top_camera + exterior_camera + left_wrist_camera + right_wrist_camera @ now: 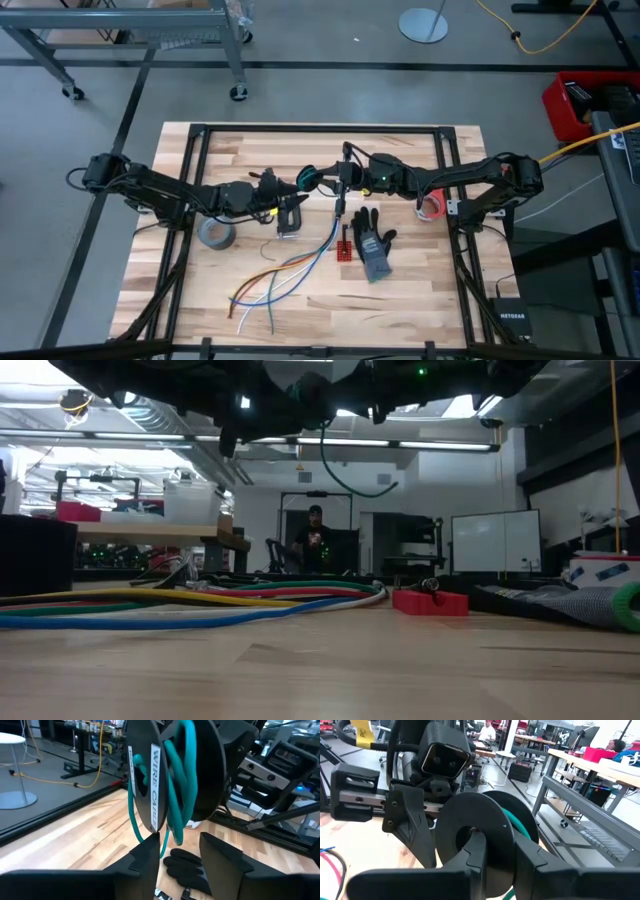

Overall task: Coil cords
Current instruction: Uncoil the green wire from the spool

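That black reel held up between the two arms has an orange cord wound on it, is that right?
Not quite. The cord wound on the black reel is teal, not orange, as the left wrist view shows. The rest holds: the reel is up between the arms, the right gripper clamping its disc and the left gripper open just under it.

I read one clear marking: dark capitals on a white label running down the rim of the black spool [155,780] in my left wrist view, spelling "WIRE CABL", with the rest cut off at the edge. In the high view a small black box [511,322] off the table's corner carries white lettering that looks like "NETGEAR", though I can't be sure.
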You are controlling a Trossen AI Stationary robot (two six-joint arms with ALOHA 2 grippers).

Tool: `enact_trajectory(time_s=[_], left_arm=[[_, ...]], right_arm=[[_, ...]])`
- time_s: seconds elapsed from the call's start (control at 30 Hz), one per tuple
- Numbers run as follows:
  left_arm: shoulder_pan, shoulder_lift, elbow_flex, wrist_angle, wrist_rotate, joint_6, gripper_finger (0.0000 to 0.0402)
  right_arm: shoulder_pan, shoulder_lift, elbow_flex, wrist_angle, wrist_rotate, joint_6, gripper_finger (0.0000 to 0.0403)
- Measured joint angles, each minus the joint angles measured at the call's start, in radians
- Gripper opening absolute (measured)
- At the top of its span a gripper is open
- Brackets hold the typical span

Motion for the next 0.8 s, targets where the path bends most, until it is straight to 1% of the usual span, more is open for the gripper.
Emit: enact_trajectory(time_s=[0.3, 0.37, 0.5, 0.6, 0.8], left_arm=[[0.000, 0.000, 0.000, 0.005, 0.000, 0.000, 0.0013], [0.000, 0.000, 0.000, 0.012, 0.000, 0.000, 0.0006], [0.000, 0.000, 0.000, 0.032, 0.000, 0.001, 0.0011], [0.000, 0.000, 0.000, 0.025, 0.000, -0.009, 0.0004], [-0.016, 0.000, 0.000, -0.001, -0.002, -0.046, 0.0003]], right_arm=[[0.000, 0.000, 0.000, 0.001, 0.000, 0.012, 0.0057], [0.000, 0.000, 0.000, 0.001, 0.001, 0.012, 0.0057], [0.000, 0.000, 0.000, 0.002, 0.001, 0.012, 0.0057], [0.000, 0.000, 0.000, 0.002, 0.002, 0.012, 0.0057], [0.001, 0.000, 0.000, 0.010, 0.058, 0.057, 0.0057]])
